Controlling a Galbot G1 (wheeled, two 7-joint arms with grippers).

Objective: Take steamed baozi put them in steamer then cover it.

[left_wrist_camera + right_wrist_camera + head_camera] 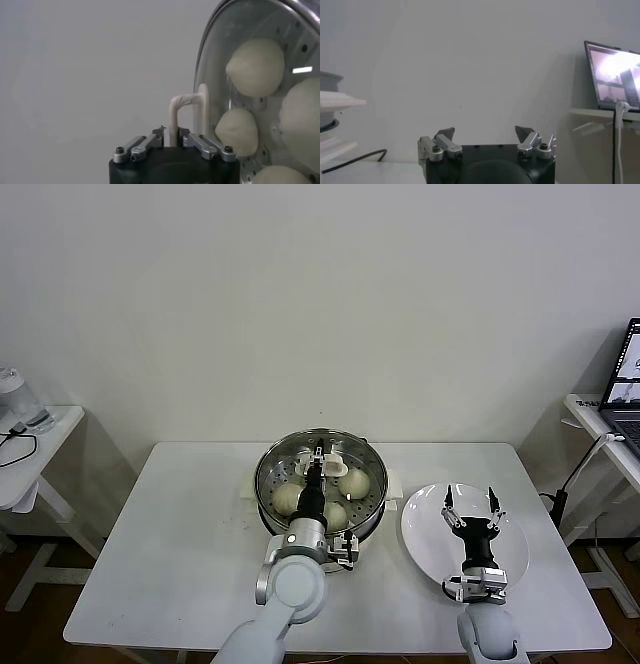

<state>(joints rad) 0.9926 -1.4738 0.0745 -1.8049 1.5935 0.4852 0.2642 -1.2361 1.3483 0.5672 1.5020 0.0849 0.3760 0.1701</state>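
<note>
The steamer [372, 506] is a shiny steel pot at the table's middle. Several cream-white baozi [287, 500] lie on its perforated tray; they show through the glass in the left wrist view [255, 67]. The clear glass cover [352, 446] with its cream-white handle [332, 467] lies over the pot. My left gripper [318, 450] is opening around that handle, which shows between the fingers in the left wrist view [174, 112]. My right gripper [473, 506] is open and empty above the white plate [425, 529].
The steamer's cream-white base [392, 485] juts out beside the plate. A side table with a laptop [625, 384] and a cable stands at the right; the laptop also shows in the right wrist view [612, 75]. Another side table [30, 449] stands at the left.
</note>
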